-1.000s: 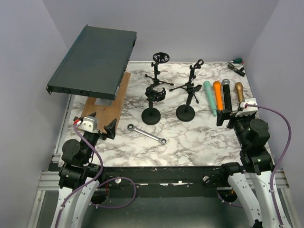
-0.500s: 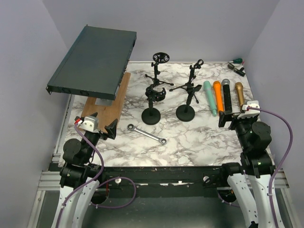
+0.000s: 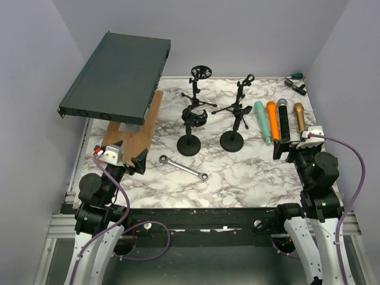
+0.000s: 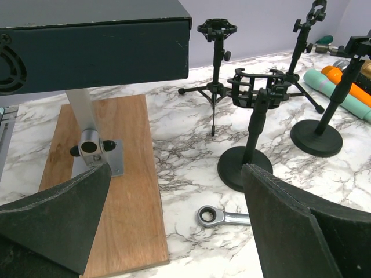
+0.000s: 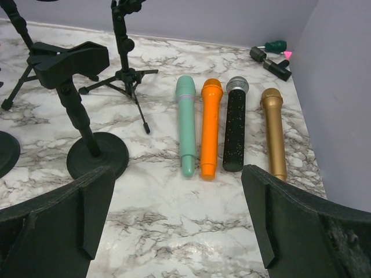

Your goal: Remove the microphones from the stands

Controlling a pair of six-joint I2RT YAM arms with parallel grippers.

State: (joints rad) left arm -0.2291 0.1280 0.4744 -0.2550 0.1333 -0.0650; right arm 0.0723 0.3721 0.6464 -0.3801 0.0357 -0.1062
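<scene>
Several microphones lie side by side on the marble table at the right: teal (image 3: 262,122), orange (image 3: 272,120), black (image 3: 283,119) and gold (image 3: 299,116). Several black stands are at mid-table. One round-base stand carries a ring mount (image 3: 190,142), another a clip (image 3: 232,141), with two tripods behind. None holds a microphone. My right gripper (image 3: 291,148) is open just short of the microphones' near ends, with the orange one (image 5: 210,127) straight ahead. My left gripper (image 3: 127,155) is open and empty at the near left, facing the ring-mount stand (image 4: 249,165).
A ratchet wrench (image 3: 184,167) lies near the front, between the arms. A dark rack case (image 3: 116,77) is held on a post above a wooden board (image 3: 133,133) at the left. Small tools (image 3: 295,83) lie in the back right corner. Walls close in both sides.
My right gripper drew back a little toward the near edge about a second ago and has held still since. The left arm has not moved.
</scene>
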